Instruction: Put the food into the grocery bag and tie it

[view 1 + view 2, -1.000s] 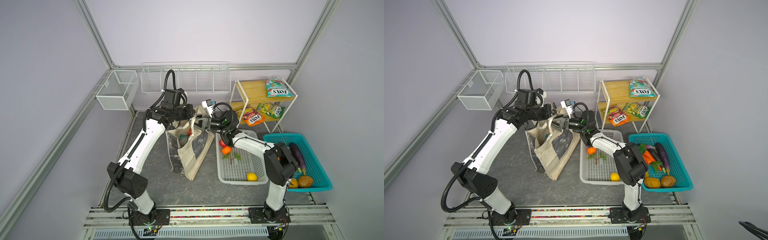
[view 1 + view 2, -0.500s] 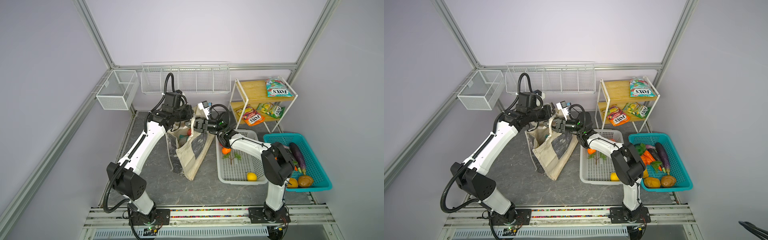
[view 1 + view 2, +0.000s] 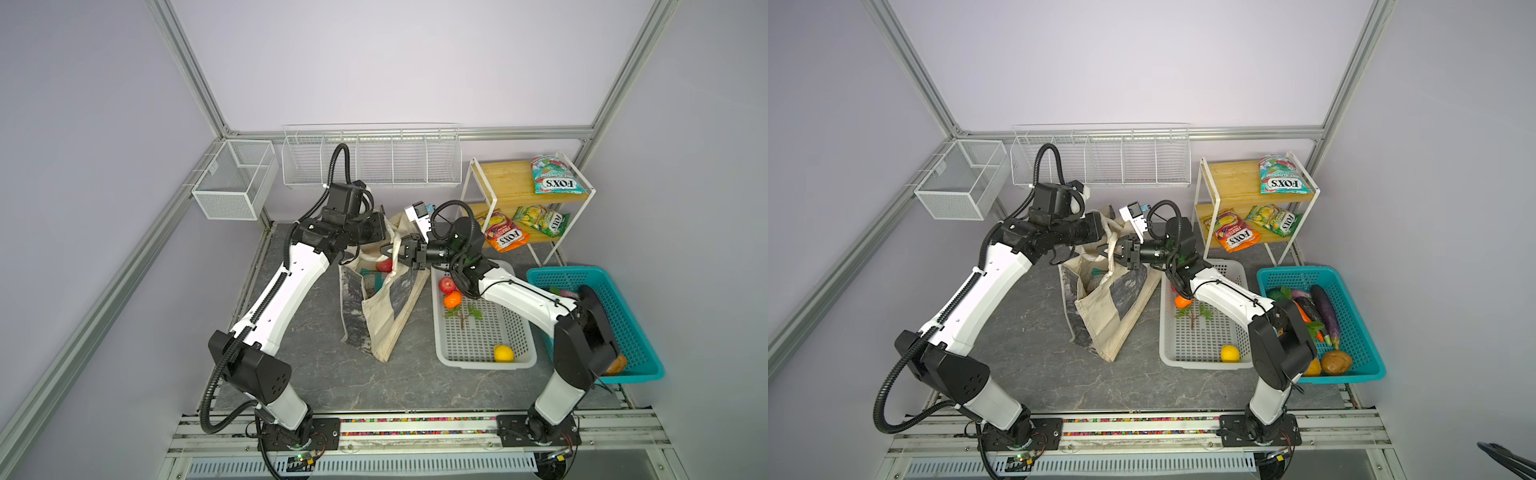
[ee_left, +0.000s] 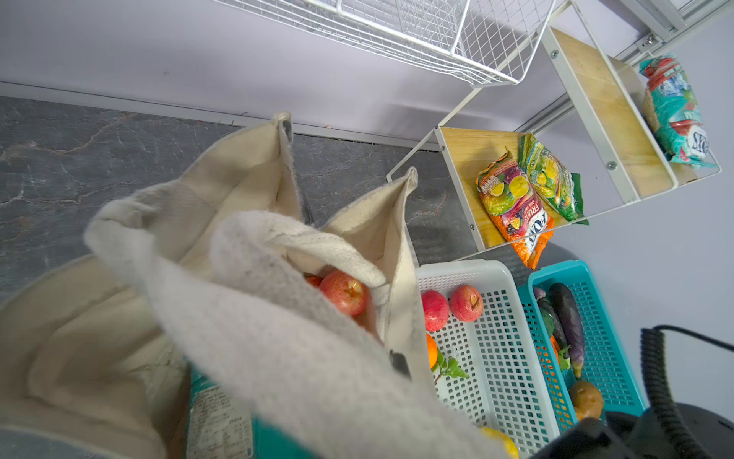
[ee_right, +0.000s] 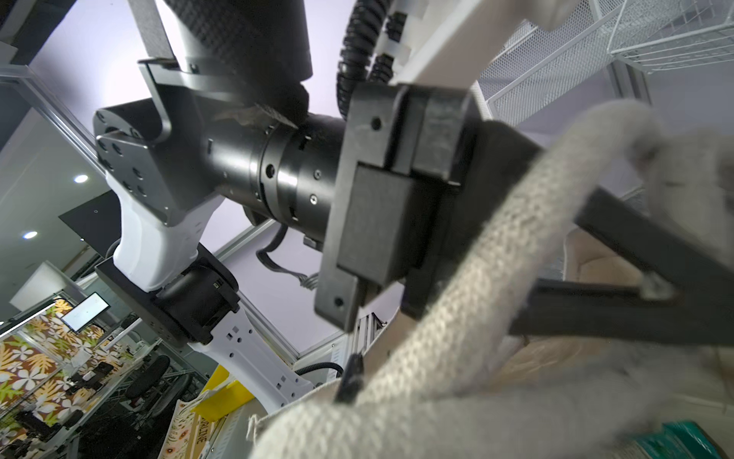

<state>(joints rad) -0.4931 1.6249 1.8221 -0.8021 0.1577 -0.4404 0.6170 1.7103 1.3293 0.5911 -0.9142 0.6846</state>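
Pinching bag handle [image 3: 1111, 271], right end effector [image 3: 1106, 252]

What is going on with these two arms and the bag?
Both arms work at the mouth of the tote bag. The left pincer and the right pincer are each shut on a handle strap. An apple and a teal packet lie inside; two apples, an orange and a lemon sit in the white basket.
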